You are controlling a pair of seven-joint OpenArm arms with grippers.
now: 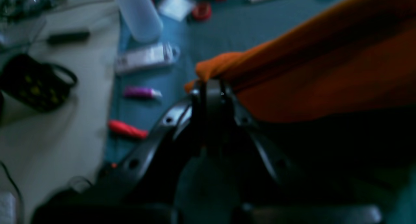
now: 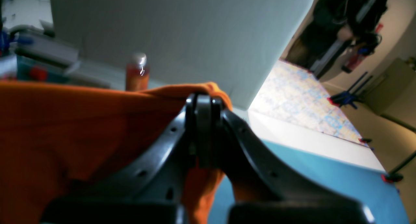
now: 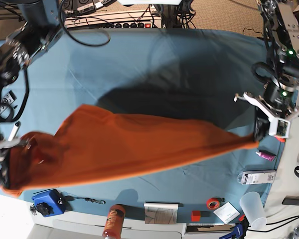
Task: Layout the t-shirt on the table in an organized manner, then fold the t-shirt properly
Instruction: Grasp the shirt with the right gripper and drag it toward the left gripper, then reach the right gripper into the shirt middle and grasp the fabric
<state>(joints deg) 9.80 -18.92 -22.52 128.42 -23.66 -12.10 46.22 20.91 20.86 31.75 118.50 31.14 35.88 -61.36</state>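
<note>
The orange t-shirt (image 3: 134,144) hangs stretched above the desk (image 3: 154,59), lifted off its blue cloth. The left end effector (image 1: 211,84) is closed on one corner of the t-shirt, and the right end effector (image 2: 203,102) is closed on the opposite corner. Behind the t-shirt the desk is open up to its far edge. Before the t-shirt, small items line the near edge.

Orange t-shirt (image 3: 134,147) stretched, seemingly above table (image 3: 154,64)
</note>
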